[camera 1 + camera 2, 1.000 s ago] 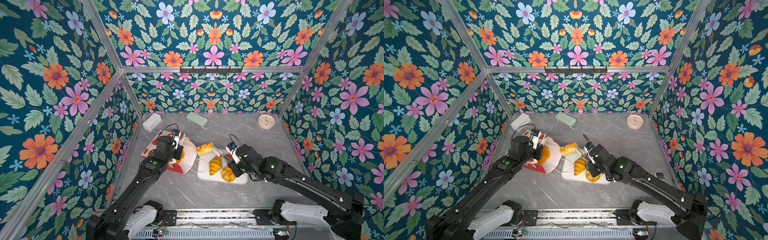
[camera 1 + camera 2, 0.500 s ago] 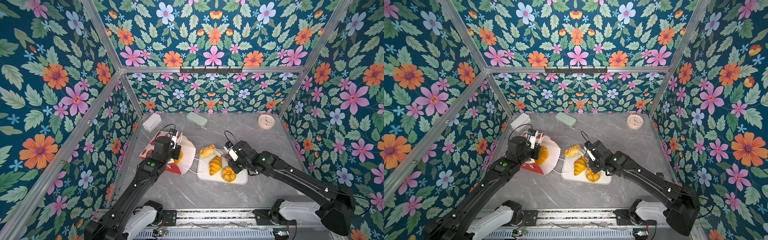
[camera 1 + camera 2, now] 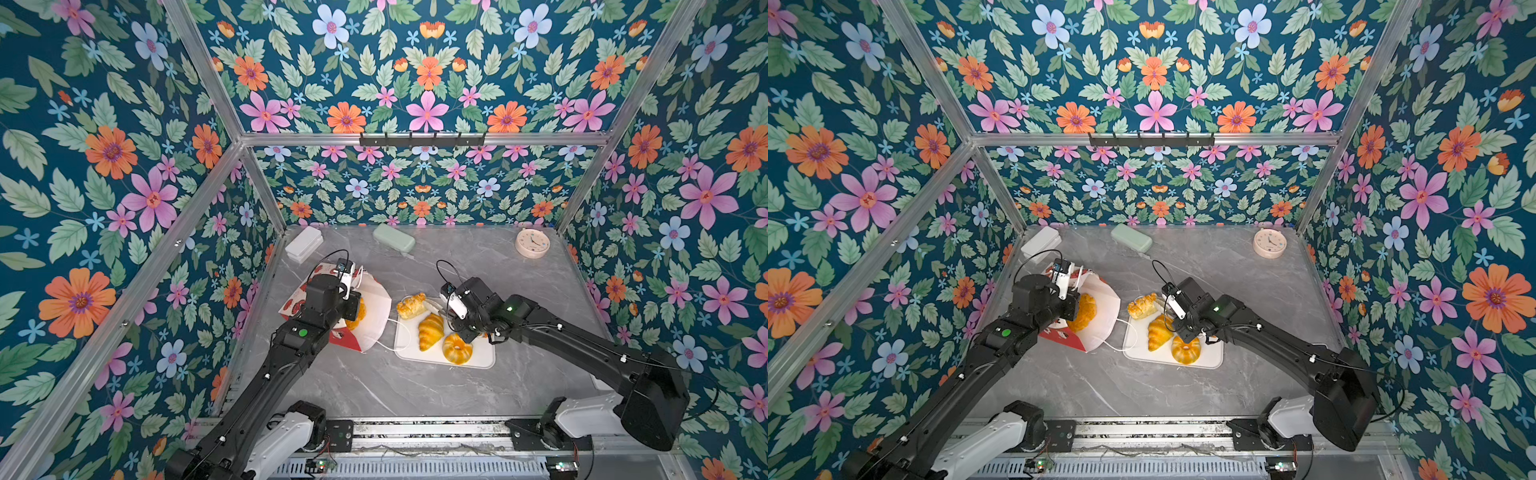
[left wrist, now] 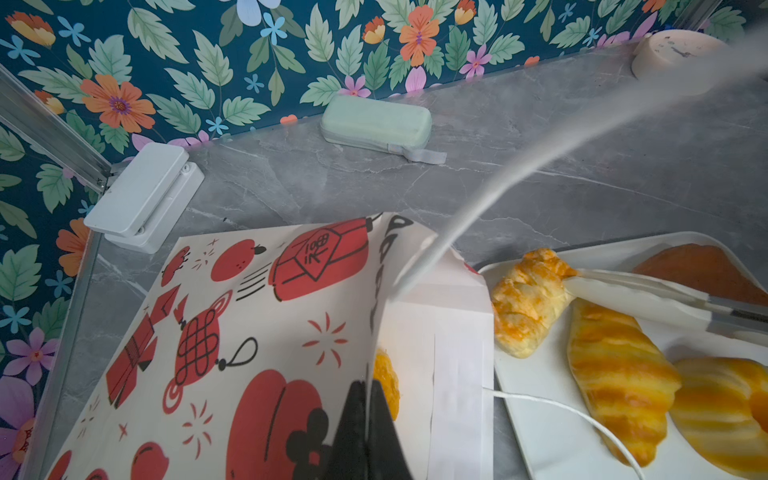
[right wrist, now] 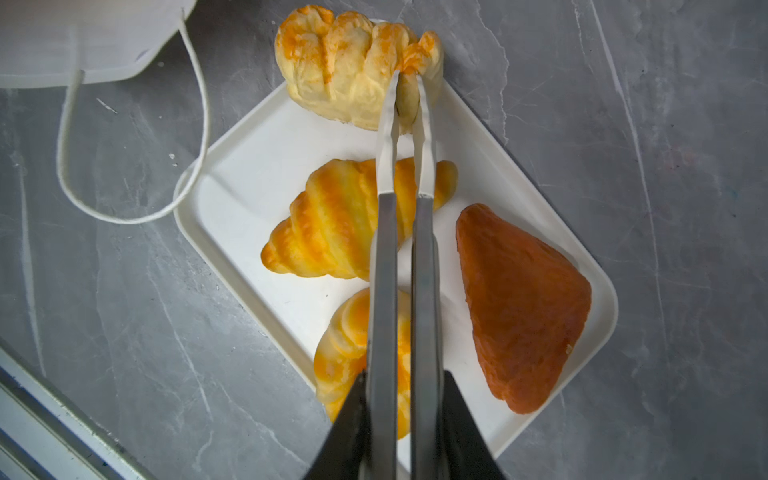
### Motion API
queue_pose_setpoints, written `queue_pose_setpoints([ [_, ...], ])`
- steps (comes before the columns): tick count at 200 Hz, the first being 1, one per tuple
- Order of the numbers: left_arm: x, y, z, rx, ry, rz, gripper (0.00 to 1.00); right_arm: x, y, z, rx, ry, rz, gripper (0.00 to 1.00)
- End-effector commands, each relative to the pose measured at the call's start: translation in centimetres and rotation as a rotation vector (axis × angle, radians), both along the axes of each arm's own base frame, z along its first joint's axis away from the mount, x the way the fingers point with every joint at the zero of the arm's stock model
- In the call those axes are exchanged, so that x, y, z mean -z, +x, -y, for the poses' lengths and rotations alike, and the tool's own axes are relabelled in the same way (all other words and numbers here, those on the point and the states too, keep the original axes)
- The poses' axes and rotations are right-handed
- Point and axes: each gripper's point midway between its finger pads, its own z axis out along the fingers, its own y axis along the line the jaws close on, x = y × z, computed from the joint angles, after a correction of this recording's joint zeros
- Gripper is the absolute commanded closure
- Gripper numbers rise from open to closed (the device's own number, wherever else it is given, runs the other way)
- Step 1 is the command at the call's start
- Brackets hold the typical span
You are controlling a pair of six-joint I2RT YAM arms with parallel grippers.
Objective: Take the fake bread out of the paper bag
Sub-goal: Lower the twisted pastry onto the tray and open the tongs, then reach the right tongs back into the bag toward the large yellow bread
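Observation:
The paper bag (image 3: pixel 376 320) (image 3: pixel 1106 316) lies on its side, its mouth facing the white tray (image 3: pixel 484 360). My left gripper (image 4: pixel 368 399) is shut on the upper edge of the bag's mouth (image 4: pixel 249 332). One piece of fake bread (image 3: pixel 1084 311) (image 4: pixel 387 382) shows inside. My right gripper (image 5: pixel 405 376) is shut on metal tongs (image 5: pixel 386 249), whose tips pinch the end of a braided roll (image 5: pixel 349 70) (image 3: pixel 411 305) at the tray's corner. On the tray (image 5: pixel 249 166) lie a croissant (image 5: pixel 332 224), a ring bun (image 3: pixel 457 349) and an orange triangular pastry (image 5: pixel 523 303).
The bag's white cord handle (image 5: pixel 124 216) loops over the tray's near corner. Along the back wall stand a white box (image 3: pixel 304 243), a green case (image 3: pixel 393 237) and a small round clock (image 3: pixel 532 243). Flowered walls close in three sides.
My right wrist has shifted a little to the left and back over the tray, tongs still on the braided roll, which has come down onto the tray's corner. The left arm holds the bag as before.

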Motion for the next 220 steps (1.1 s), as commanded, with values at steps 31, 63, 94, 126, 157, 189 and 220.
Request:
queue_pose_setpoints([
  [31,-0.4,0.2,0.1,0.004,-0.011,0.017,1.00,-0.2,0.1,-0.1,0.024,0.023,0.001,0.68],
  [63,-0.4,0.2,0.2,0.007,-0.012,0.016,1.00,-0.5,-0.3,0.5,0.052,0.038,0.006,0.64],
  [94,-0.3,0.2,0.3,0.011,-0.014,0.012,1.00,-1.4,-0.2,1.1,0.089,0.074,0.038,0.63],
  [126,-0.3,0.3,0.4,0.015,-0.015,0.010,1.00,-2.4,-0.3,1.1,0.100,0.122,0.057,0.62],
  [157,-0.2,0.3,0.4,0.015,-0.013,0.010,1.00,-5.3,-0.4,-0.5,0.070,0.259,0.091,0.62],
  [189,-0.3,0.4,0.4,0.015,-0.014,0.010,1.00,-9.3,-1.8,-4.3,-0.010,0.442,0.074,0.62],
  [220,-0.1,0.4,0.4,0.015,-0.010,0.005,1.00,-10.3,-3.5,-8.6,-0.097,0.547,-0.029,0.62],
])
